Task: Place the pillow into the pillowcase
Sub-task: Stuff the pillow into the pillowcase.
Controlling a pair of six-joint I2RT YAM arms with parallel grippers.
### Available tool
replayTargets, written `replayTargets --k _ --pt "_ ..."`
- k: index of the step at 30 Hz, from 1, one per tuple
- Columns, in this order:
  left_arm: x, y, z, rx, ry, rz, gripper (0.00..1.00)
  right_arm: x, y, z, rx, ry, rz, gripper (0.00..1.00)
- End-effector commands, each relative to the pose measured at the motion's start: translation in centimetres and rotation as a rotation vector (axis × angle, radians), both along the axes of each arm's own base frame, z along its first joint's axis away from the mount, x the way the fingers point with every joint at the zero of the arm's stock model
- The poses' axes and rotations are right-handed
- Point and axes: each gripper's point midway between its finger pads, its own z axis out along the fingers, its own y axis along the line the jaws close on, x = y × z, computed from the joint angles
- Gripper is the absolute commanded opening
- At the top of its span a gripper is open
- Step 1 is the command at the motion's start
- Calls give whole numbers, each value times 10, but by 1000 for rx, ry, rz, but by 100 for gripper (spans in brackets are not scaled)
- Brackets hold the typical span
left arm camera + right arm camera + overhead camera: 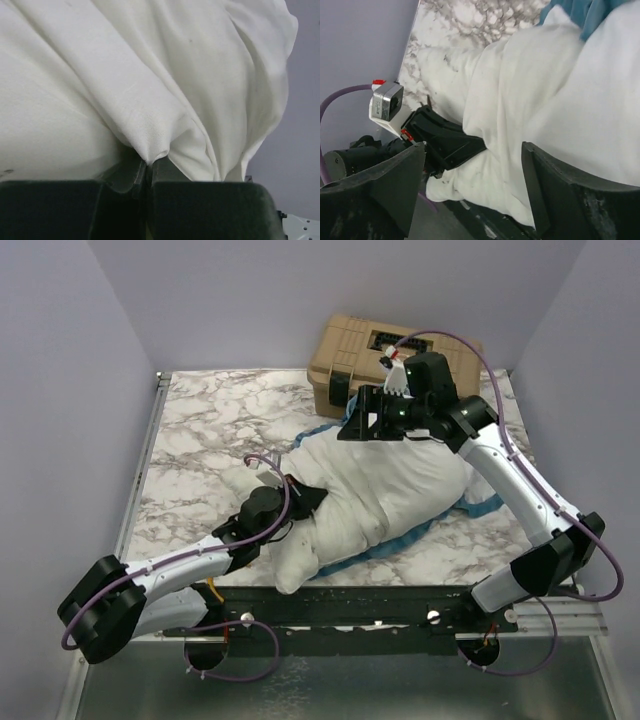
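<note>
Left hand clamped on cloth, right hand spread open above the bundle.
The left fingers are shut tight on a fold of white fabric, whether pillow skin or case lining I cannot tell, probably to anchor that end. The pillow lies mid-table. The pillowcase shows only as a blue frill around it. The right hand holds nothing and looks placed to take a fresh grip near the tan box.

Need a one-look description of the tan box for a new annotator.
Start at the marble table and go to its far edge, right of centre. The tan box sits there, behind the white bedding: the only hard, ribbed, square-cornered thing.
</note>
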Motion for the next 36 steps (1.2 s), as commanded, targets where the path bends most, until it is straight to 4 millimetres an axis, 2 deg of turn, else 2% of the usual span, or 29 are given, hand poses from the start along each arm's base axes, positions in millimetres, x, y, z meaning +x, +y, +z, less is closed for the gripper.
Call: replayTargets --k 1,7,12,15,18,20,21,23,25,26,27,32,36 --pt "-5 18 -28 11 94 81 0 28 -20 -2 -188 -147 -44 84" --pt "-11 14 -32 6 118 50 0 69 -19 -39 -348 -183 -96 88" --pt "-15 10 -30 -7 124 23 0 99 -39 -76 -576 -181 -186 82" --pt "-17 8 -29 -10 123 7 0 108 -53 -86 -706 -208 -214 74" --pt "-19 8 -28 -11 120 0 0 110 -65 -93 -824 -222 -224 72" --pt "-19 9 -26 -14 115 0 0 108 -72 -95 -861 -216 -243 68" --pt "-19 8 -24 -15 110 -2 0 107 -74 -94 -862 -215 -247 63" --pt "-18 7 -20 -13 95 -9 0 103 -66 -87 -803 -211 -229 43" --pt "-18 6 -17 -6 82 -17 0 96 -45 -71 -675 -212 -183 15" --pt "-17 5 -17 -2 78 -22 0 92 -35 -63 -603 -203 -172 6" --pt "-17 4 -16 3 74 -27 0 87 -25 -56 -535 -185 -155 1" --pt "-18 -5 -19 15 86 -66 0 61 15 -31 -202 -57 -37 0" --pt "-19 -17 -20 27 101 -118 0 46 36 16 136 -13 44 0"
